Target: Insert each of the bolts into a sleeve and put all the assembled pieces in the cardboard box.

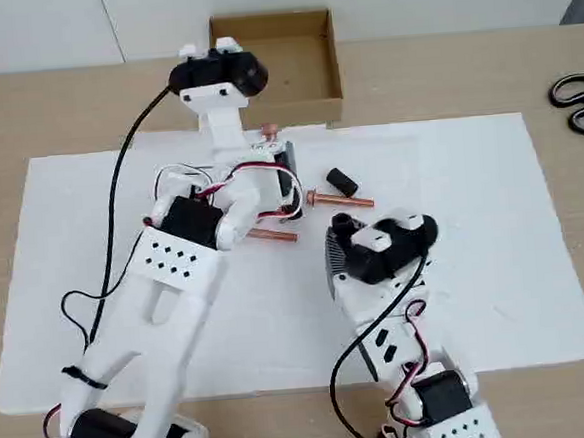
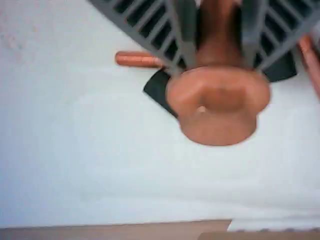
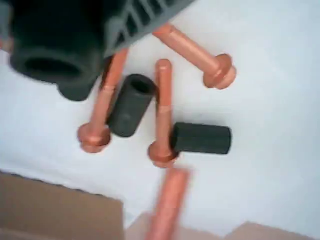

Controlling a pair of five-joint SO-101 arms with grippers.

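Your left claw is clamped on a copper bolt. Its grey fingers pinch the shank from both sides, and the flanged head points back toward the wrist camera. From above, that claw sits over the middle of the white sheet, on the near side of the cardboard box, which stands at the far edge of the desk. Your right claw is closed around a black sleeve, whose open bore faces its wrist camera. In the high view this claw is near the left one and closer to the arm bases. Three loose bolts and three loose sleeves lie flat on the sheet below the right claw. One sleeve lies between two of the bolts, roughly parallel to them and just beside both. Another sleeve lies crosswise, with one end against the head of the middle bolt. The third bolt lies apart from that cluster, at an angle to it. A blurred copper bar crosses the foreground of the right wrist view, and you cannot tell from it alone which bolt it is. A pair of scissors rests on the bare desk off the sheet, well apart from both claws.
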